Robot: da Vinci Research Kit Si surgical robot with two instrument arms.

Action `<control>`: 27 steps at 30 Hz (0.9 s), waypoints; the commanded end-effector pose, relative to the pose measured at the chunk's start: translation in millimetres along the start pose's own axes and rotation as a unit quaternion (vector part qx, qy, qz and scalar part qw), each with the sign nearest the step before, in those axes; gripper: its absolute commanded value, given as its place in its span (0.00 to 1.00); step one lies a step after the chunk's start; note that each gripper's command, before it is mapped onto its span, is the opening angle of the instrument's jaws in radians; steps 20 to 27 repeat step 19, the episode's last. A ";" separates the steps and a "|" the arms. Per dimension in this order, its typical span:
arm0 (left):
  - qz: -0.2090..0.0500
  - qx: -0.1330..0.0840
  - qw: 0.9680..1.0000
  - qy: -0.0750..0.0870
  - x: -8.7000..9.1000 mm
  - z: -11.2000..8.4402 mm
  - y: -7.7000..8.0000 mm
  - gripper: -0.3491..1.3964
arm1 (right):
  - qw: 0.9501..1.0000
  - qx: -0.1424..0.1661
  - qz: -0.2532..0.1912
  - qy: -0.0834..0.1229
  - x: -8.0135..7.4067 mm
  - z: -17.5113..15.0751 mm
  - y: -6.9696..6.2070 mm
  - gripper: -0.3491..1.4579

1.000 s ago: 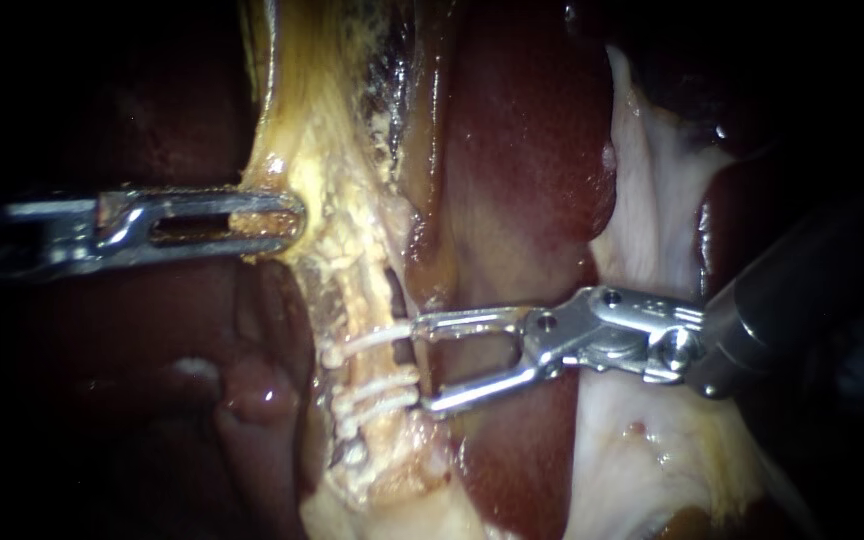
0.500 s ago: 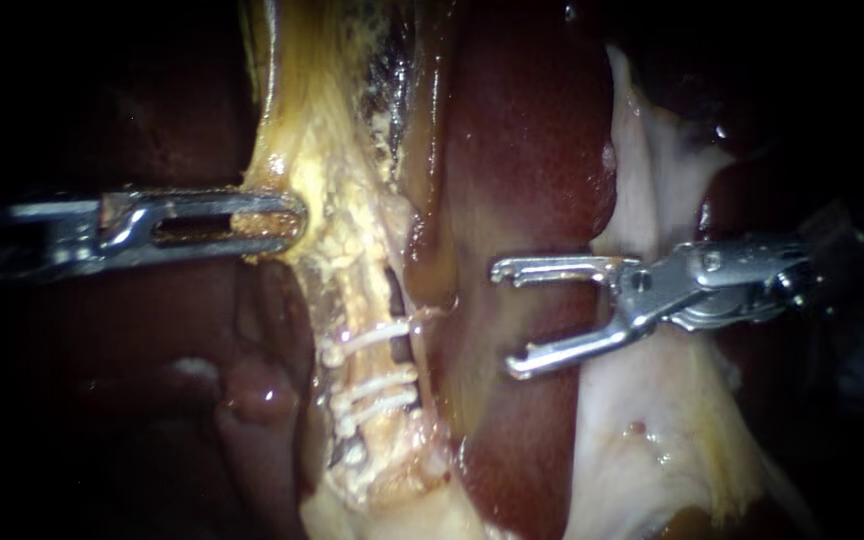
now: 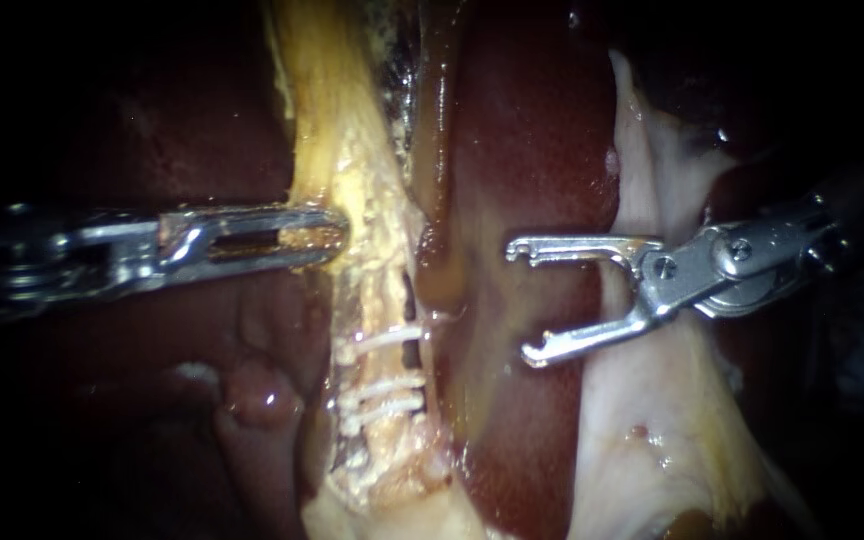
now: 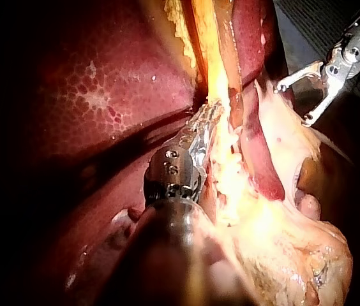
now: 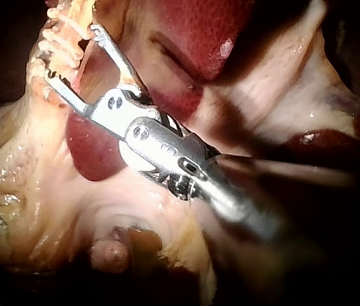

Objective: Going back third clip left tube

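A pale yellow tube [image 3: 377, 285] runs down the middle of the endoscope view. Three white clips [image 3: 384, 385] cross it, one above the other. My left instrument [image 3: 317, 237] is shut on the yellow tissue just above the clips and holds it taut. My right instrument [image 3: 524, 300] hangs to the right of the clips, over the dark liver [image 3: 522, 130], apart from the tube, jaws wide open and empty. The left wrist view shows my left instrument [image 4: 205, 121] gripping the yellow strand. In the right wrist view my right instrument [image 5: 71, 52] stands open just short of the clips [image 5: 62, 32].
Pale whitish tissue [image 3: 652, 430] lies under and below my right instrument's shaft. A small pink lump [image 3: 262, 395] sits left of the clips. Dark liver [image 4: 103, 83] fills the side beside my left instrument.
My right instrument has drawn back to the right from the clipped tube, jaws still open. My left instrument has shifted right with the yellow tissue in its jaws.
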 end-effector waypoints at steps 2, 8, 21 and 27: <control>0.001 0.000 1.000 0.005 0.0 0.9 0.6 0.00 | 1.000 0.000 0.000 0.000 0.0 0.0 0.0 0.52; 0.000 0.001 1.000 0.007 -0.1 1.9 1.1 0.00 | 1.000 0.000 0.000 0.000 0.1 0.1 -0.1 0.52; 0.000 0.002 1.000 0.007 -0.1 1.4 0.9 0.00 | 1.000 -0.002 0.001 0.001 0.6 0.0 0.1 0.52; 0.000 0.002 1.000 0.007 -0.1 1.4 0.9 0.00 | 1.000 -0.002 0.001 0.001 0.6 0.0 0.1 0.52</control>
